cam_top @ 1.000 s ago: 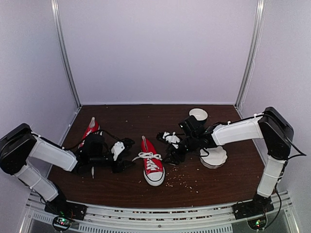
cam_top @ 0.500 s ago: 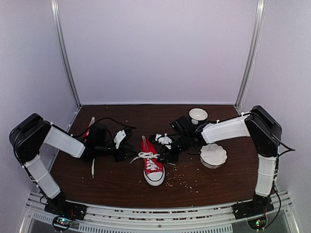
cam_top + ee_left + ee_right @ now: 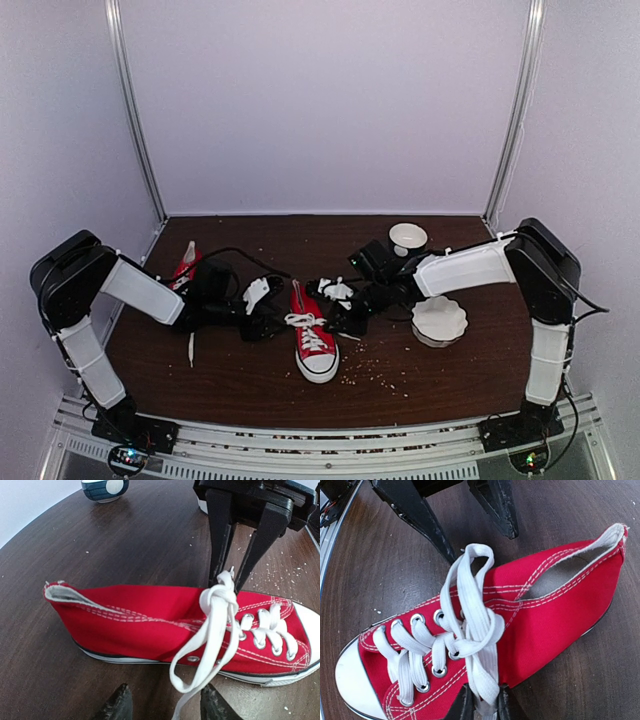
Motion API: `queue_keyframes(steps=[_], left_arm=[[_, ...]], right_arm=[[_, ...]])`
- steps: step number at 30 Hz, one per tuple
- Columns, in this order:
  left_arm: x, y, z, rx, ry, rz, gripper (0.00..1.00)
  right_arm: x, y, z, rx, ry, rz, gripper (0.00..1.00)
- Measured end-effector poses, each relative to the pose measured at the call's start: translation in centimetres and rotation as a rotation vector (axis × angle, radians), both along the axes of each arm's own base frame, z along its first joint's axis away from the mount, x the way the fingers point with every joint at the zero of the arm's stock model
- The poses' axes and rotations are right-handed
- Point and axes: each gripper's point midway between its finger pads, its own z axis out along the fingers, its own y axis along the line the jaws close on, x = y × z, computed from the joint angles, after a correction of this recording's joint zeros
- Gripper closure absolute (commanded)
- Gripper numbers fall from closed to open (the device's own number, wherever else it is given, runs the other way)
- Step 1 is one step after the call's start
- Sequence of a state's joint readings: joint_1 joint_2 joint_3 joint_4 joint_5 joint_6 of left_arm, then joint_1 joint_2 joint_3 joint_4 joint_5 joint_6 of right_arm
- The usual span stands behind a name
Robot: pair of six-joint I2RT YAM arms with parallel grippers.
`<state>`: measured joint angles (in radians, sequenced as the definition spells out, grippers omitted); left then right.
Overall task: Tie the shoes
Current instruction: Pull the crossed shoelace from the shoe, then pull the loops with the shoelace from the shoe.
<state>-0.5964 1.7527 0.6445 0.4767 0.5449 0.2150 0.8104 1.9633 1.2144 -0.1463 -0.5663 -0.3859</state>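
Observation:
One red shoe with a white toe cap stands mid-table, its white laces crossed in a loose knot. The second shoe lies at the back left, half hidden by my left arm. My right gripper is shut on a lace loop on the shoe's right side. My left gripper stands open on the shoe's left side. The other lace loop hangs between its fingertips, close to the right one, and I cannot tell whether it touches.
A white scalloped bowl sits right of the shoe under my right arm. A small blue bowl is behind it. Crumbs dot the brown table in front. A thin white stick lies at the left.
Both grippers have come in to the middle shoe from either side. The right gripper has shut on its lace loop. The left gripper now straddles the other loop.

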Motion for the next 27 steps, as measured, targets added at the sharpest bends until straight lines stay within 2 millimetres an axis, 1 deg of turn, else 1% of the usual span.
queue_keyframes(steps=[3, 8, 10, 13, 15, 17, 20, 21, 23, 24, 27], left_arm=[[0.1, -0.2, 0.1, 0.000, -0.008, -0.005, 0.52], [-0.1, -0.4, -0.1, 0.005, -0.014, -0.015, 0.53], [-0.2, -0.5, -0.1, 0.005, -0.015, -0.020, 0.56], [-0.3, -0.7, 0.1, 0.004, -0.023, -0.029, 0.64], [-0.3, -0.9, 0.2, -0.001, -0.027, -0.035, 0.65], [-0.3, -1.0, 0.5, -0.009, -0.033, -0.043, 0.64], [-0.6, -1.2, 0.8, -0.024, -0.039, -0.068, 0.58], [-0.9, -1.3, 1.0, -0.031, -0.045, -0.081, 0.56], [-1.8, -1.2, 1.4, -0.043, -0.053, -0.117, 0.56], [-2.2, -1.2, 1.6, -0.049, -0.054, -0.140, 0.58], [-3.0, -1.3, 1.9, -0.051, -0.057, -0.180, 0.68]], right_arm=[[0.0, 0.0, 0.4, 0.002, -0.012, -0.004, 0.91], [0.3, 0.0, 1.4, 0.009, -0.035, -0.015, 0.91], [0.3, -0.1, 1.5, 0.008, -0.038, -0.020, 0.92], [0.4, -0.2, 1.4, 0.005, -0.038, -0.026, 0.96], [0.4, -0.3, 1.3, 0.000, -0.035, -0.031, 0.97], [0.4, -0.4, 1.2, -0.004, -0.031, -0.035, 0.97], [0.3, -0.4, 1.2, -0.006, -0.029, -0.035, 0.97], [0.3, -0.4, 1.2, -0.007, -0.028, -0.034, 0.97], [0.1, -0.3, 1.1, -0.011, -0.027, -0.032, 0.97], [0.1, -0.4, 1.1, -0.012, -0.026, -0.033, 0.98], [0.1, -0.4, 1.1, -0.014, -0.026, -0.033, 0.97]])
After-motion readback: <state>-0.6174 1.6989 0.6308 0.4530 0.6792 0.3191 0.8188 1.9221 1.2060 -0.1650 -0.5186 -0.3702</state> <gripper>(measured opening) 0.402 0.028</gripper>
